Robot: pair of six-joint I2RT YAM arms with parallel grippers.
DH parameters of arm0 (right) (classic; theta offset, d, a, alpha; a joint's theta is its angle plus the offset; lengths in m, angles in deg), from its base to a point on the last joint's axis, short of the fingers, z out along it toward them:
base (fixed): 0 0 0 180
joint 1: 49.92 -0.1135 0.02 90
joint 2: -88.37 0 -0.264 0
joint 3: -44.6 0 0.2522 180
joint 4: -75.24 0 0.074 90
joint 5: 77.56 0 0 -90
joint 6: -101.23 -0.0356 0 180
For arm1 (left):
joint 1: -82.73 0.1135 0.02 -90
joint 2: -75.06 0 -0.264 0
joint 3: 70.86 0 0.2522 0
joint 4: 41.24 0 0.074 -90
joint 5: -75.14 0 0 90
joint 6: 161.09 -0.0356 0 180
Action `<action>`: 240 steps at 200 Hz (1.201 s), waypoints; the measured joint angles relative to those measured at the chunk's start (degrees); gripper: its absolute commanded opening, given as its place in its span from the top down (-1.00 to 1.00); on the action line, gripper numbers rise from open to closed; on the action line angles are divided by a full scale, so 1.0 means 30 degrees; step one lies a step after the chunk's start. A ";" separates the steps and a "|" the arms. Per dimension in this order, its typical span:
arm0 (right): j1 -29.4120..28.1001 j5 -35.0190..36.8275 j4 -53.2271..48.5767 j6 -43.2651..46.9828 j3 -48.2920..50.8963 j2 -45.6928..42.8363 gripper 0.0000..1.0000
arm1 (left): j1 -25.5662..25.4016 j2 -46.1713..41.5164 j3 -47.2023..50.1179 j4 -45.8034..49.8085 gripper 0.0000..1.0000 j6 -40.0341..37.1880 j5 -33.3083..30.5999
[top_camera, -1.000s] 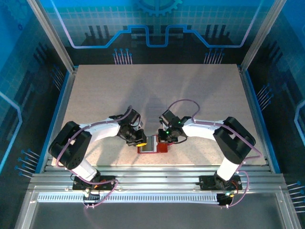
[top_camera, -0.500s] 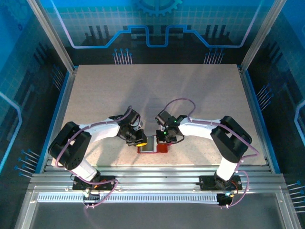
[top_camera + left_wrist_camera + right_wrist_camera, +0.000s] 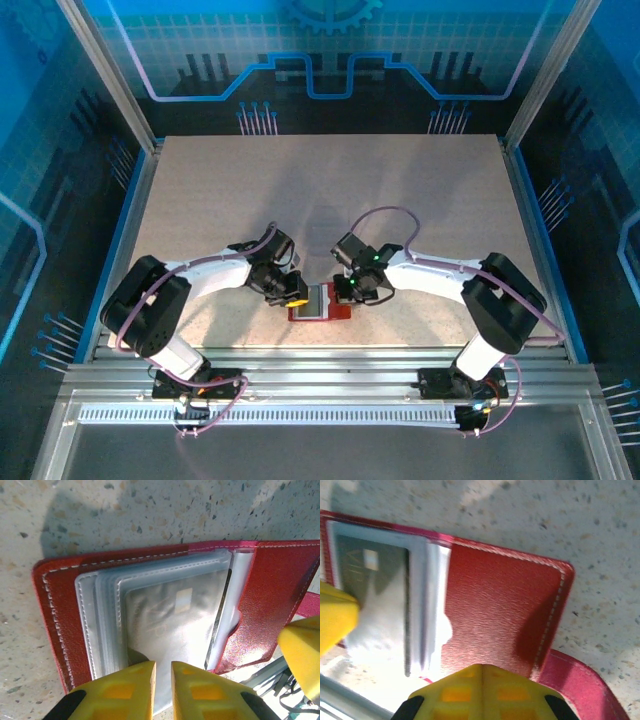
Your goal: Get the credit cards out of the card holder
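The speckled surface (image 3: 330, 200) carries one thing, near its near edge and about midway across: the red card holder (image 3: 322, 302), lying open between the two arms. Its clear sleeves are on the left half and its bare red flap on the right. A silvery credit card (image 3: 170, 615) with a small chip sits inside the top sleeve, so no card is out yet. The step in hand looks like getting hold of that first card while the holder is pinned. The right pincer (image 3: 480, 672) is closed, with its tips raised above the red flap, not holding it down. The left pincer (image 3: 163, 667) stands over the open edge of the sleeve stack with only a thin slit between its fingers. I cannot tell whether it pinches card, plastic or nothing. The next move calls for a grip on the card alone, not its sleeve, then a straight pull out of the pocket while the left arm keeps the holder from sliding along.
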 measured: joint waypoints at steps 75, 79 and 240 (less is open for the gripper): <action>-0.0153 0.0146 0.0080 -0.0335 0.0393 0.0539 0.98 | 0.0000 -0.0692 0.0029 0.0000 0.69 0.0138 -0.0036; -0.0175 0.0146 0.0036 -0.0393 0.0393 0.0481 0.97 | 0.0000 -0.0714 0.0029 0.0000 0.69 0.0138 -0.0029; 0.0517 -0.5173 0.9464 -0.4138 0.3031 -0.0007 0.55 | 0.0095 -0.0474 0.0211 -0.0015 0.79 0.0131 0.0291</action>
